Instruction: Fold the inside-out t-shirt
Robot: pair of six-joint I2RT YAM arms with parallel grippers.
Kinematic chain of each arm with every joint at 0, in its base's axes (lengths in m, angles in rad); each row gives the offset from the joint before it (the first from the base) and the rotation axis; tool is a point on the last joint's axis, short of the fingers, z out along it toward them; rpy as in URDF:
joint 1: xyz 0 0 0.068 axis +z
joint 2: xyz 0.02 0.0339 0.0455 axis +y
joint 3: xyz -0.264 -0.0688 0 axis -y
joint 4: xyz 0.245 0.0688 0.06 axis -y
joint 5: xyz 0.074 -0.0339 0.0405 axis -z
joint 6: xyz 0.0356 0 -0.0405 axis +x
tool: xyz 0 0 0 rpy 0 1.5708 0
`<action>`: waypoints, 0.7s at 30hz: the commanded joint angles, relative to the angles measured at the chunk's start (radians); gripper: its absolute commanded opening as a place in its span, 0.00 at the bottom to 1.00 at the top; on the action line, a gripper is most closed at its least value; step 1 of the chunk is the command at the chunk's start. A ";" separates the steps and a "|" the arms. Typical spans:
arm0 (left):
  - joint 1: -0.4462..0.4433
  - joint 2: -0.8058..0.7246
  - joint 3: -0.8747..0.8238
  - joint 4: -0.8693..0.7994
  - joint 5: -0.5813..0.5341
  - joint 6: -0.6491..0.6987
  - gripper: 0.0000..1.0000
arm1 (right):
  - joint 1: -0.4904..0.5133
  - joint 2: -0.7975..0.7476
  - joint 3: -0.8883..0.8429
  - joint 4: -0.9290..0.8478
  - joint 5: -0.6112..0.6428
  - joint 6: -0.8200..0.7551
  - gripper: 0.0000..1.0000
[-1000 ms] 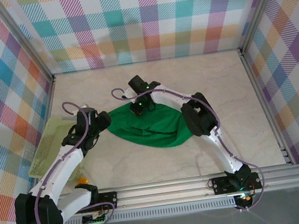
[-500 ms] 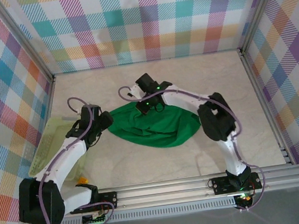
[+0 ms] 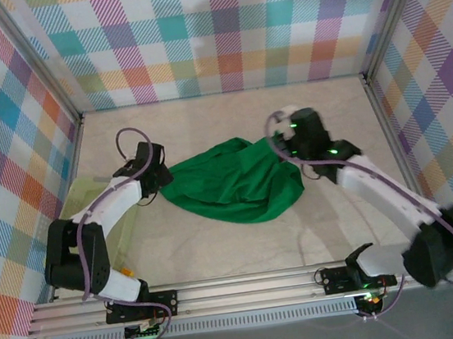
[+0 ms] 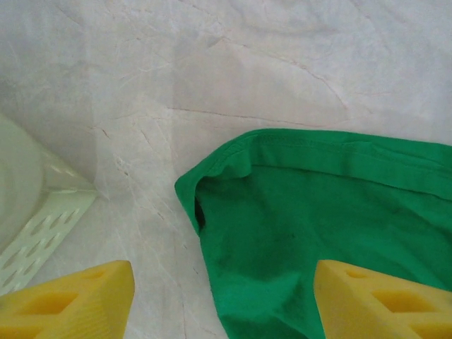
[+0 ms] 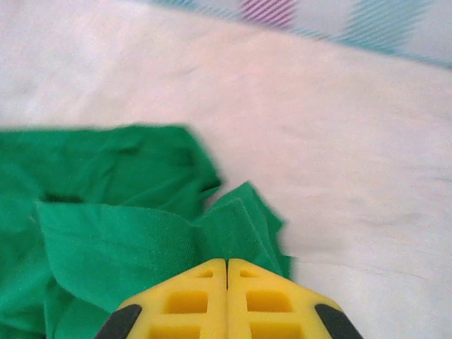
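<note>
While the left gripper (image 4: 222,300) stands open over the stitched hem of the soft, crumpled green t-shirt (image 4: 318,205), the right gripper (image 5: 227,265) pinches a fold.

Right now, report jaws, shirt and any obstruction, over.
Left jaws open above t-shirt left corner. Right jaws shut on its right edge. Shirt crumpled, unfolded. Mesh basket at left, apart from the cloth.
</note>
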 commanded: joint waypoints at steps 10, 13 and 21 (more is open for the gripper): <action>-0.065 0.231 0.176 -0.066 0.028 0.031 0.59 | -0.346 -0.303 -0.125 -0.154 0.086 0.357 0.00; -0.092 0.229 0.177 -0.068 0.072 0.033 0.56 | -0.349 -0.265 -0.125 -0.138 0.034 0.358 0.00; -0.151 0.214 0.160 -0.175 0.013 0.005 0.53 | -0.348 -0.217 -0.125 -0.112 0.016 0.363 0.00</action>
